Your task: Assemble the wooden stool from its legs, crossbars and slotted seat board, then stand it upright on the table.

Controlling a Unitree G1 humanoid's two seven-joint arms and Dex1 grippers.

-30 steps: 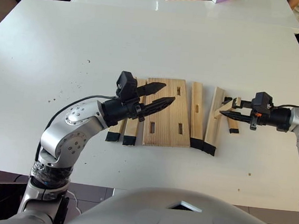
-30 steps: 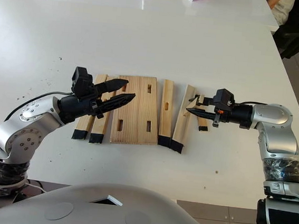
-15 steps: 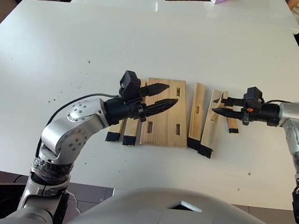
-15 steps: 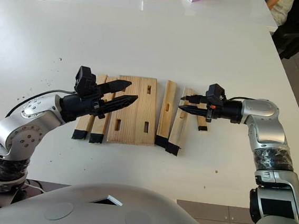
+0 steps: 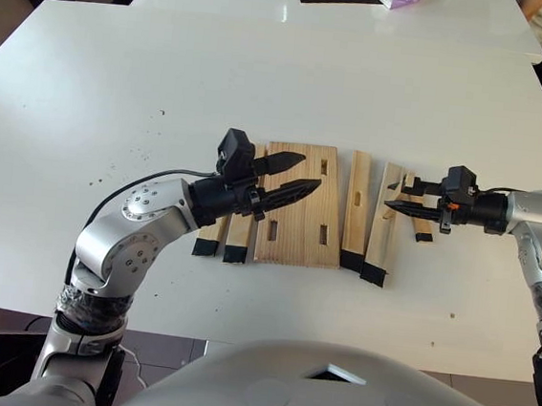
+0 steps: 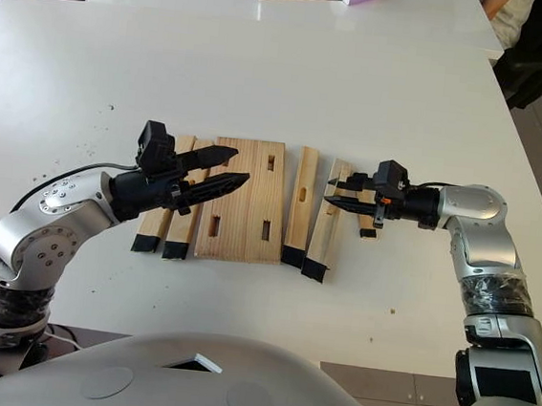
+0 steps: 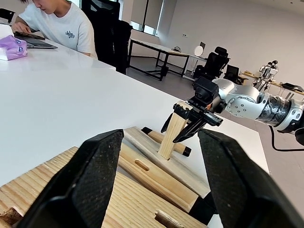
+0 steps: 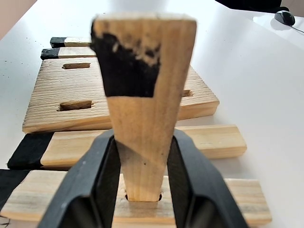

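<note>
Pinching an upright crossbar (image 8: 142, 109) between its fingers, the right gripper (image 6: 334, 192) stretches level, leg (image 6: 324, 229) beneath; the left gripper (image 5: 305, 168) hovers spread wide and empty, board (image 5: 298, 225) below.

The right claw (image 5: 394, 196) with its crossbar (image 8: 142, 118) has shifted toward the seat board (image 5: 295, 201), nudging the leg (image 5: 380, 231).

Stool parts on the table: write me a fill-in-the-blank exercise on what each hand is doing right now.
The left hand is ___ and holds nothing.
The right hand is ___ on the crossbar.
The crossbar's lower end sits in a leg's ___.
The seat board lies ___ on the table.
Missing: open; shut; slot; flat.
</note>
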